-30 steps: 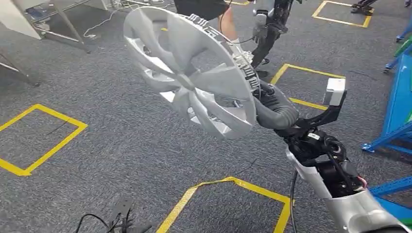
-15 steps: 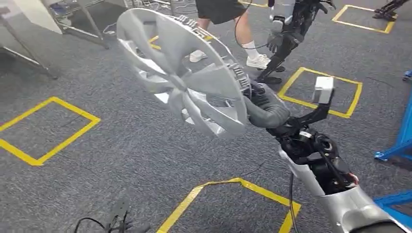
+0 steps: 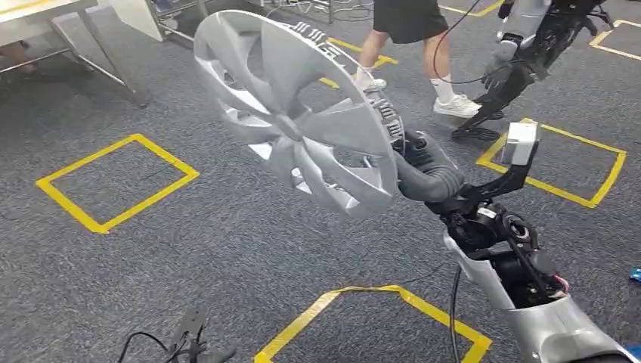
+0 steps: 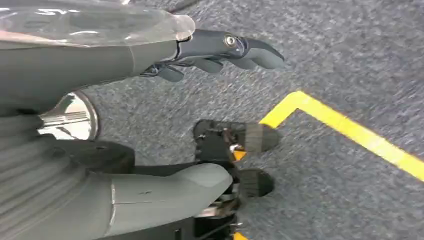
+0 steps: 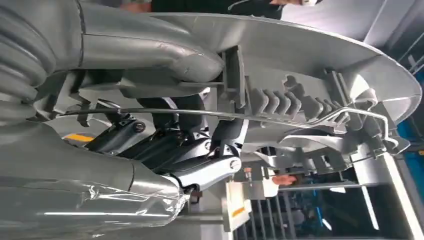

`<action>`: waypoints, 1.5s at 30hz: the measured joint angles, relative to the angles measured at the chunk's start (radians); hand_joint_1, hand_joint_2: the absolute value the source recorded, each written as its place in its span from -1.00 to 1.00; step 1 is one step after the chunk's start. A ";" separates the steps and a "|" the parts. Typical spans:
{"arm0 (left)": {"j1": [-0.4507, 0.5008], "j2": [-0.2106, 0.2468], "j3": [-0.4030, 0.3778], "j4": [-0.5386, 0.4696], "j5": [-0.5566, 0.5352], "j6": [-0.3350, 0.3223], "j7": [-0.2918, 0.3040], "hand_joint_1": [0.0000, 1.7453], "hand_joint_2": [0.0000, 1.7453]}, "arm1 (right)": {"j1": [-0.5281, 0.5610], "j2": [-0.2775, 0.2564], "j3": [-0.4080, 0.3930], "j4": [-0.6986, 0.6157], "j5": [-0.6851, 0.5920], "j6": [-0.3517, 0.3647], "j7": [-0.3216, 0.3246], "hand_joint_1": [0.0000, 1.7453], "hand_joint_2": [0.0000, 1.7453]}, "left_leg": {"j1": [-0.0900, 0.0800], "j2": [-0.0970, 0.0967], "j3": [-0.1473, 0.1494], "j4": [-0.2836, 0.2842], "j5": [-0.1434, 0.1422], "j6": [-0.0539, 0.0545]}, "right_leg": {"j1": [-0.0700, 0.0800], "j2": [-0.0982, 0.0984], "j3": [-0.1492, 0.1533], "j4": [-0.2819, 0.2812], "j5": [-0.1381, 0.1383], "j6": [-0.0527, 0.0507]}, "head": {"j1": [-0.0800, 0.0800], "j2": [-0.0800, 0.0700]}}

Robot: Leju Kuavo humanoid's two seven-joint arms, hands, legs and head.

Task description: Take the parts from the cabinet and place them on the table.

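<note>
A large silver wheel cover (image 3: 295, 113) with broad spokes hangs tilted above the carpet in the head view, its face turned to the left. My right hand (image 3: 423, 170) grips it at its rim from behind. In the right wrist view the grey thumb (image 5: 150, 50) lies over the ribbed back of the wheel cover (image 5: 310, 50), and darker fingers clamp the rim from the other side. My left hand (image 4: 215, 50) hangs over the grey carpet, fingers apart, holding nothing.
A person's legs (image 3: 408, 45) and another robot (image 3: 521, 60) stand ahead at the right. A table with metal legs (image 3: 91, 38) is at the far left. Yellow tape squares (image 3: 113, 181) mark the carpet; cables (image 3: 181, 340) lie near my feet.
The whole scene has slid to the right, so the camera has turned left. The table at the far left has come further into view. The wheel cover stays in my right hand.
</note>
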 joint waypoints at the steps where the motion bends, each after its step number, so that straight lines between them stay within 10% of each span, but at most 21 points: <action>1: 0.002 0.000 0.000 0.000 0.000 0.000 0.000 -1.00 1.00 | 0.000 0.000 0.000 0.000 0.000 0.000 0.000 1.00 1.00 | 0.001 -0.006 0.001 -0.005 0.004 -0.006 | 0.002 -0.006 0.001 -0.001 0.002 -0.003 | 0.001 0.000; 3: 0.003 0.003 0.000 0.000 0.000 0.000 0.000 -1.00 1.00 | -0.001 0.002 0.001 0.000 0.000 0.000 0.001 1.00 1.00 | -0.002 0.027 -0.011 0.020 -0.018 -0.016 | -0.009 -0.024 0.011 -0.020 0.013 -0.018 | 0.000 0.000; 5: -0.002 0.002 0.000 0.000 0.000 0.000 0.000 -1.00 1.00 | -0.002 0.002 0.000 0.000 0.000 0.000 0.000 1.00 1.00 | 0.000 0.068 -0.077 0.166 -0.099 -0.023 | -0.007 -0.038 0.010 -0.021 0.014 -0.022 | -0.021 0.000; 8: 0.000 0.001 -0.001 0.000 0.000 0.000 0.000 -1.00 1.00 | 0.001 0.002 0.000 0.000 0.000 0.000 0.000 1.00 1.00 | 0.001 0.076 -0.159 0.336 -0.148 -0.033 | -0.005 -0.061 0.010 -0.021 0.012 -0.024 | -0.027 0.000; 12: -0.002 0.005 -0.001 0.000 0.000 0.000 0.000 -1.00 1.00 | -0.001 0.002 0.000 0.000 0.000 0.000 0.000 1.00 1.00 | 0.002 0.103 0.001 0.023 -0.002 -0.030 | -0.007 -0.077 0.014 -0.016 0.005 -0.013 | -0.038 0.000; 13: -0.004 0.002 -0.001 0.000 0.000 0.000 0.000 -1.00 1.00 | -0.001 0.002 0.000 0.000 0.000 0.000 0.000 1.00 1.00 | -0.006 0.111 0.011 -0.001 -0.014 -0.023 | 0.003 -0.079 0.009 -0.011 0.001 -0.007 | -0.046 0.000; 18: -0.001 0.002 -0.001 0.000 -0.001 -0.011 0.000 -1.00 1.00 | -0.003 0.002 0.001 0.000 0.041 -0.041 0.016 1.00 1.00 | -0.001 0.083 0.013 -0.006 -0.008 0.010 | -0.004 -0.081 0.012 -0.001 -0.014 0.017 | -0.027 0.000; 21: -0.005 -0.007 -0.002 0.000 -0.003 -0.021 0.003 -1.00 1.00 | -0.006 0.000 0.008 0.016 0.116 -0.102 0.023 1.00 1.00 | -0.002 0.067 0.012 -0.007 -0.007 0.023 | -0.005 -0.047 -0.092 0.231 -0.133 0.025 | -0.013 0.000; 23: -0.001 -0.014 -0.003 0.000 -0.003 -0.021 0.008 -1.00 1.00 | -0.001 -0.002 0.010 0.037 0.118 -0.101 0.016 1.00 1.00 | -0.005 0.050 0.013 -0.006 -0.007 0.023 | -0.004 -0.043 -0.144 0.333 -0.155 0.025 | -0.009 0.000; 27: 0.001 -0.021 -0.003 0.000 -0.004 -0.021 0.013 -1.00 1.00 | 0.005 -0.002 0.016 0.065 0.123 -0.089 -0.004 1.00 1.00 | -0.005 0.013 0.014 -0.002 -0.008 0.021 | -0.004 -0.007 -0.021 0.046 0.012 0.005 | -0.003 0.000; 28: 0.000 -0.024 -0.003 0.000 -0.004 -0.022 0.013 -1.00 1.00 | 0.006 -0.002 0.018 0.071 0.123 -0.087 -0.007 1.00 1.00 | -0.008 0.009 0.009 0.000 -0.008 0.017 | -0.005 0.032 -0.003 0.011 0.005 0.000 | -0.005 0.000; 32: 0.007 -0.026 -0.003 0.000 -0.004 -0.024 0.014 -1.00 1.00 | 0.008 0.000 0.025 0.086 0.124 -0.085 -0.009 1.00 1.00 | -0.003 -0.024 -0.002 -0.008 0.003 -0.008 | -0.002 0.003 0.002 -0.011 0.007 -0.009 | -0.002 0.000; 35: 0.004 -0.026 -0.003 0.000 -0.004 -0.023 0.014 -1.00 1.00 | 0.009 0.001 0.025 0.093 0.124 -0.084 -0.009 1.00 1.00 | -0.001 0.063 -0.058 0.111 -0.074 -0.022 | -0.008 -0.026 0.010 -0.023 0.013 -0.022 | -0.019 0.000; 38: 0.005 -0.026 -0.003 0.000 -0.004 -0.023 0.014 -1.00 1.00 | 0.011 0.001 0.026 0.105 0.124 -0.084 -0.010 1.00 1.00 | 0.002 0.078 -0.166 0.333 -0.150 -0.034 | -0.005 -0.059 0.010 -0.023 0.011 -0.024 | -0.029 0.000; 40: 0.006 -0.026 -0.003 0.000 -0.004 -0.023 0.014 -1.00 1.00 | 0.011 0.001 0.026 0.111 0.124 -0.085 -0.010 1.00 1.00 | 0.002 0.081 -0.131 0.260 -0.097 -0.035 | -0.006 -0.075 0.011 -0.022 0.010 -0.022 | -0.032 0.000; 42: 0.005 -0.024 -0.003 0.000 -0.004 -0.023 0.014 -1.00 1.00 | 0.010 0.002 0.027 0.114 0.124 -0.084 -0.010 1.00 1.00 | 0.001 0.107 -0.020 0.050 -0.008 -0.030 | -0.006 -0.088 0.013 -0.019 0.005 -0.016 | -0.038 0.000; 43: 0.002 -0.025 -0.003 0.000 -0.003 -0.023 0.014 -1.00 1.00 | 0.010 0.002 0.027 0.114 0.123 -0.081 -0.010 1.00 1.00 | -0.006 0.135 0.006 -0.005 -0.014 -0.025 | 0.000 -0.093 0.012 -0.018 0.002 -0.010 | -0.043 0.000; 45: 0.002 -0.024 -0.003 0.000 -0.002 -0.023 0.016 -1.00 1.00 | 0.011 0.003 0.029 0.116 0.113 -0.062 -0.009 1.00 1.00 | -0.009 0.113 0.002 -0.002 -0.008 -0.009 | 0.005 -0.100 0.012 -0.015 -0.001 -0.003 | -0.035 0.000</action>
